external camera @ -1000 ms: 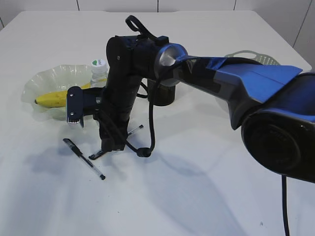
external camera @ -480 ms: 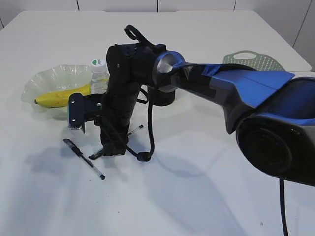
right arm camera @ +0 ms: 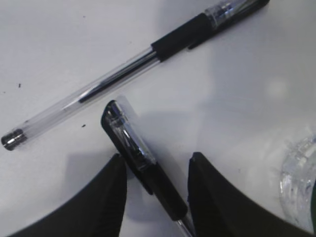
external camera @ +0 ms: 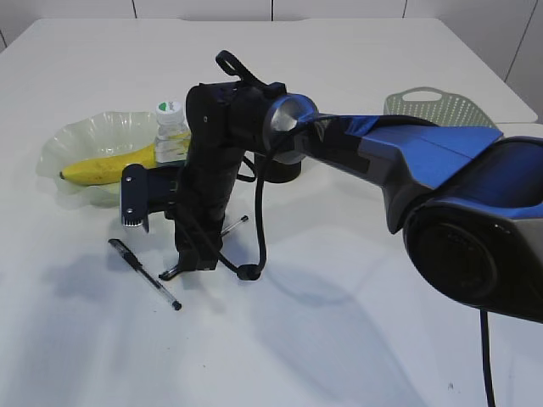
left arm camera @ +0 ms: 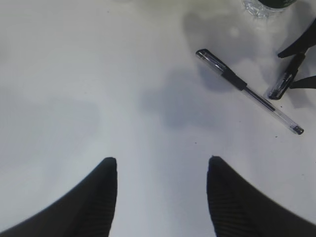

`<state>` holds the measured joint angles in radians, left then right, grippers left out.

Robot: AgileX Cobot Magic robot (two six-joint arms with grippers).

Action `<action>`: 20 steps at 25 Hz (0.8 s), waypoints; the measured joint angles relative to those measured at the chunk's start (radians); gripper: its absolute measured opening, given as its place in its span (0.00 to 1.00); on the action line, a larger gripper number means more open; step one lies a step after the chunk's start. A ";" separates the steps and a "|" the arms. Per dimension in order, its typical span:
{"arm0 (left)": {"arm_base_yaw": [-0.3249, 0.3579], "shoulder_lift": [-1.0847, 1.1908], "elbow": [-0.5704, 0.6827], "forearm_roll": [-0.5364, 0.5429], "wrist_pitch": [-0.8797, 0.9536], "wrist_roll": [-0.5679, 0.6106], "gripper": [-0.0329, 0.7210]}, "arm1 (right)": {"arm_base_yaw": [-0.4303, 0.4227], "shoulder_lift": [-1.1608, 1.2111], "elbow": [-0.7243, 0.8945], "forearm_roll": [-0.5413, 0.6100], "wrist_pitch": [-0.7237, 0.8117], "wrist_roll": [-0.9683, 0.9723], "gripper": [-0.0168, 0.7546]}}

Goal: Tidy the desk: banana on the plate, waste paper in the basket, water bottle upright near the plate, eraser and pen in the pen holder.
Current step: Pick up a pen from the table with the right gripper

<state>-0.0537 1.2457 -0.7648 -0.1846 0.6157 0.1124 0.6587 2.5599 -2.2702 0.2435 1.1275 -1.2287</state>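
Right wrist view gives us the clearest read: our right pincer [right arm camera: 155, 170] straddles the nearer pen [right arm camera: 143, 165], one finger on each side of its black grip, narrow, but we cannot tell whether the pads actually touch the barrel. A second pen [right arm camera: 133, 64] lies just beyond it on the table [right arm camera: 59, 29], close but apart, at a crossing angle.

In the exterior view the right arm reaches across to the left half, wrist pointing down at the pen [external camera: 199, 248] beneath it, with the other pen [external camera: 144, 273] just to its left. The banana [external camera: 106, 166] already lies on the plate [external camera: 93, 127], the water bottle [external camera: 172, 131] stands upright beside it, the dark pen holder [external camera: 280, 167] sits behind the arm, and the basket [external camera: 441, 106] is far right.

Our left pincer [left arm camera: 162, 185] hangs wide and empty above bare table, both pens up and to its right.

We judge the risks so: the slim round barrel could roll or pivot out as the fingers close, and a fingertip could nudge the neighbouring pen. Lifted off-centre, near the cap, the pen might tilt and miss the holder's mouth.
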 joint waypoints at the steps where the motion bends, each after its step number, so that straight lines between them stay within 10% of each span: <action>1: 0.000 0.000 0.000 0.000 0.000 0.000 0.59 | 0.000 0.000 0.000 0.000 -0.002 0.000 0.43; 20: 0.000 0.000 0.000 0.001 0.000 0.001 0.58 | -0.002 0.000 0.000 0.000 0.055 -0.001 0.39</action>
<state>-0.0537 1.2457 -0.7648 -0.1839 0.6157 0.1131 0.6563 2.5599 -2.2702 0.2435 1.1827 -1.2295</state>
